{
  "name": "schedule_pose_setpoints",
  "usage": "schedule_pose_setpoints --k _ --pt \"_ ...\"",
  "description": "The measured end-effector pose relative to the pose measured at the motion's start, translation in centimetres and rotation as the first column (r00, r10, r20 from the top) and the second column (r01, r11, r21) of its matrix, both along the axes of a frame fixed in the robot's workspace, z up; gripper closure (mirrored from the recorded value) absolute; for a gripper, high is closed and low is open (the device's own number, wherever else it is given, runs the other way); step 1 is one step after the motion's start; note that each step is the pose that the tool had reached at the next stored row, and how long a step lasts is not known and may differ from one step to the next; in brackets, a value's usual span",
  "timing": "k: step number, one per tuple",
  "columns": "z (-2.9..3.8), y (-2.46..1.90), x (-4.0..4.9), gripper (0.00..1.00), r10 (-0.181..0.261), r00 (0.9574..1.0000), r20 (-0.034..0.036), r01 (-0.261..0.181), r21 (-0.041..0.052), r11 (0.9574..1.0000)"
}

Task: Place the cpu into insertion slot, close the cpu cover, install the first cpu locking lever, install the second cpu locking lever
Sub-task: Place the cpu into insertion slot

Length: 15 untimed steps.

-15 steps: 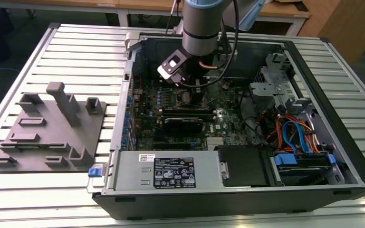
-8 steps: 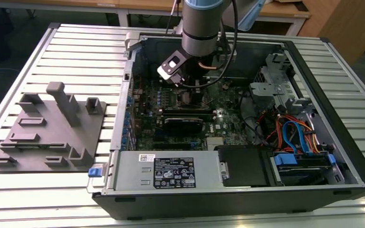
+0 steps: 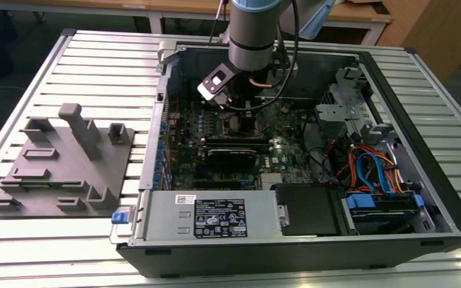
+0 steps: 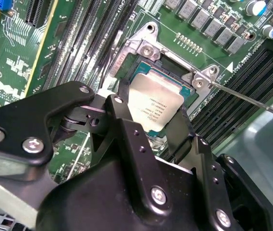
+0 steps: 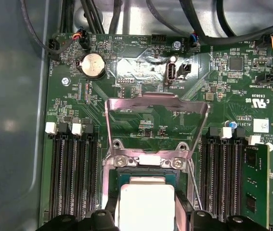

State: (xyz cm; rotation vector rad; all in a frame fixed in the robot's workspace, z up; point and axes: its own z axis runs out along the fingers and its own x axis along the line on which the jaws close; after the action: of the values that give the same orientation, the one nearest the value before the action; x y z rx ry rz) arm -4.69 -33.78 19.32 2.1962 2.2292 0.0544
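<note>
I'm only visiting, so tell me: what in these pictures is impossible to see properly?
Both wrist views: whether the cpu already sits in the insertion slot or hangs above it; the gripper hides its sides.
First wrist view: the cpu's near part, cut off by the picture's edge.
Second wrist view: the far end of the thin lever, cut off by the edge.
Exterior view: the insertion slot, behind the arm.

My fingers [image 4: 126,127] grip the cpu [image 4: 153,105] on two opposite edges, just over the insertion slot [image 4: 172,72], between rows of black memory slots [image 4: 85,38].
</note>
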Motion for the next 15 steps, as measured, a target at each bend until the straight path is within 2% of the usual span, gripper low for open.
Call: schedule_pose_setpoints --k 15 --pt "-0.33 0.03 0.02 0.45 -0.002 1.0000 0.0010 0.002 0.0019 1.0000"
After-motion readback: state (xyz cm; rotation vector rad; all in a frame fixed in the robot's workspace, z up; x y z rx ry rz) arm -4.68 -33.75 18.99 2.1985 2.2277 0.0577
